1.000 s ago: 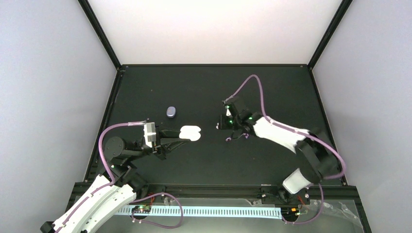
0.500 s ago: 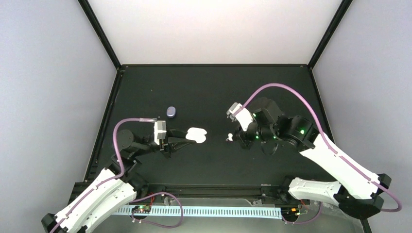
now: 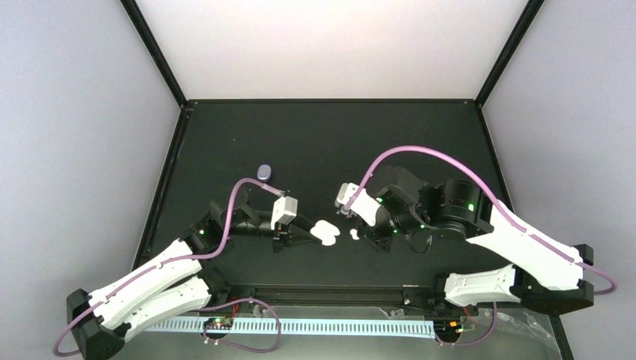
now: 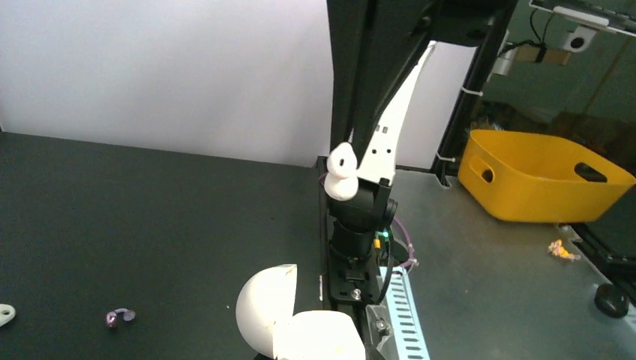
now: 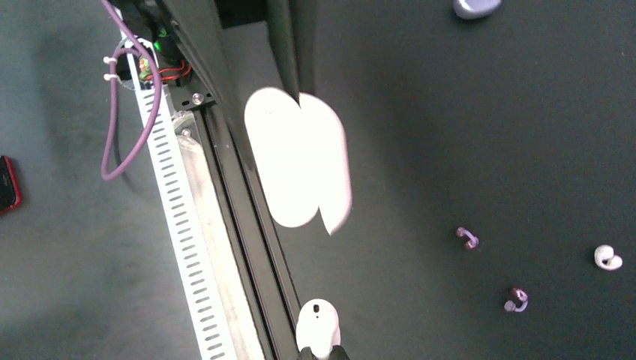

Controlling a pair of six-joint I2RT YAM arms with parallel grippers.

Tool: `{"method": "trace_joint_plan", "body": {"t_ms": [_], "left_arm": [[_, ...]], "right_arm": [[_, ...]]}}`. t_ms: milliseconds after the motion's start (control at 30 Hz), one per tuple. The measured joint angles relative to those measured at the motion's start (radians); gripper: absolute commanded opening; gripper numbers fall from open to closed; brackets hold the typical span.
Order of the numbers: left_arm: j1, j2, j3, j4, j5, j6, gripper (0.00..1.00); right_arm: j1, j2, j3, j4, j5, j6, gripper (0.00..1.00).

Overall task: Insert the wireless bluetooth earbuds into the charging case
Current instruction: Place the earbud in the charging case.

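**Top view:** The left gripper (image 3: 311,234) is shut on the white case (image 3: 326,233), and the lid is open. The right gripper (image 3: 361,235) pinches one white earbud (image 3: 354,234). That bud is just at 3 o'clock from the case, close but not touching. I think the two arms meet here so one can hold the case steady while the other puts the bud in. A purple case (image 3: 263,172) sits on the table (image 3: 420,142) at 11 o'clock from the white case, well apart.

**Left wrist view:** The white case (image 4: 315,337) is at 6 o'clock, with its open side facing up. The white earbud (image 4: 341,171) is at 12 o'clock from it, stuck on the tip of the right gripper. I think the case is turned this way so the bud has an open hole to go into. One of the purple earbuds (image 4: 116,317) lies on the table at 9 o'clock. A yellow bin (image 4: 540,180) stands off the table at 2 o'clock.

**Right wrist view:** The white earbud (image 5: 317,326) is at 6 o'clock, held between the jaws. The white case (image 5: 300,165) is at 12 o'clock from it, so the bud points at it. Two purple earbuds (image 5: 468,238) and a loose white earbud (image 5: 607,257) wait on the table at 3 o'clock. None of them is in a case yet.
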Motion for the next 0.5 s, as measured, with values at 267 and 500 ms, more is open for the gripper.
{"method": "trace_joint_plan", "body": {"t_ms": [267,500], "left_arm": [[-0.040,0.033,0.037,-0.080,-0.008,0.069,0.01],[-0.056,0.033,0.037,-0.104,-0.032,0.090,0.02]], "right_arm": [[0.106,0.100,0.074,-0.023,0.045,0.004,0.01],[0.130,0.173,0.103,-0.023,0.055,0.008,0.01]]}}
